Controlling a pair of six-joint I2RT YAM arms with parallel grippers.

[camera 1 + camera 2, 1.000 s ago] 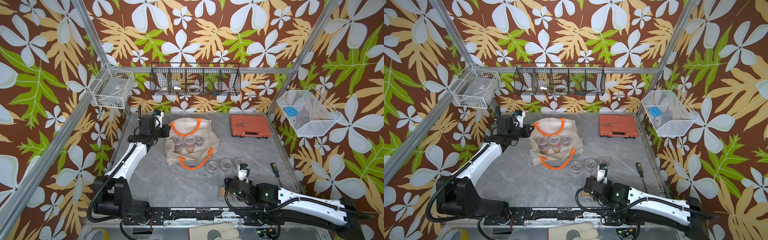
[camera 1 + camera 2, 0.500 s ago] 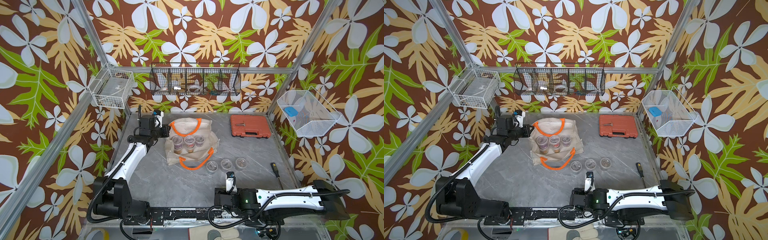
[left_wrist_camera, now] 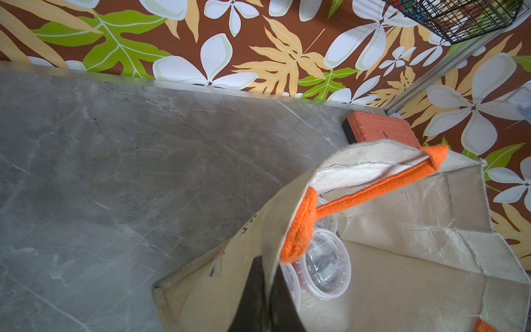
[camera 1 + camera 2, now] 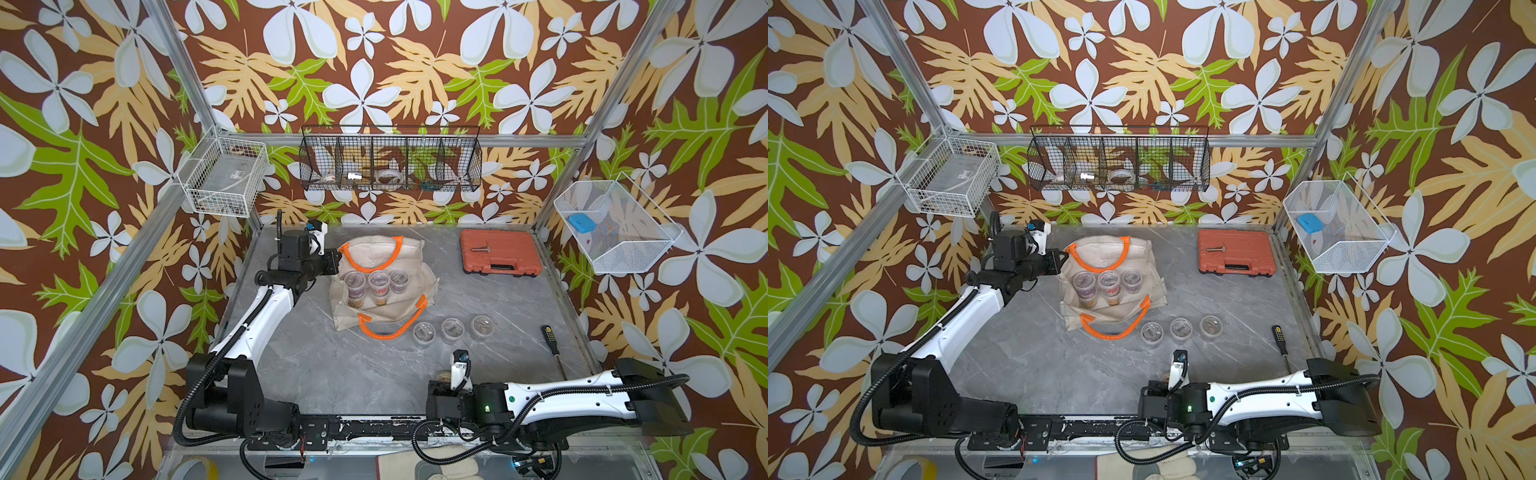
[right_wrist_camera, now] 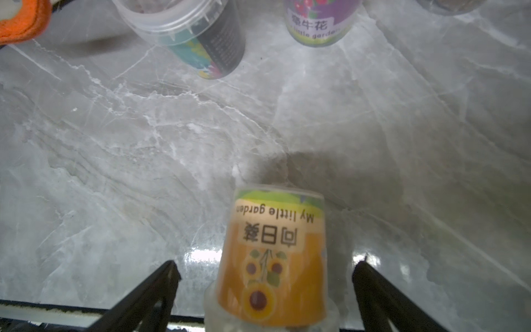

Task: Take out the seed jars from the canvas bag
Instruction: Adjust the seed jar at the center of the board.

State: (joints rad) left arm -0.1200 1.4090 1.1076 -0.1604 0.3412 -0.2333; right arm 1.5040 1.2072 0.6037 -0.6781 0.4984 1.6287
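left gripper (image 3: 265, 281) pinching the 9 o'clock rim of the canvas bag (image 4: 415, 253), probably propping it open; right gripper (image 5: 267, 263) spread wide around a seed jar (image 5: 273, 244) at 6

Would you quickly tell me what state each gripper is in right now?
Left gripper: shut on the edge of the canvas bag.
Right gripper: open, jaws either side of a seed jar, not touching it.

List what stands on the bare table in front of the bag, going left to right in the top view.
In order: first jar → middle jar → last jar → screwdriver. The jar at the right gripper stands in front of these, so I left it out.
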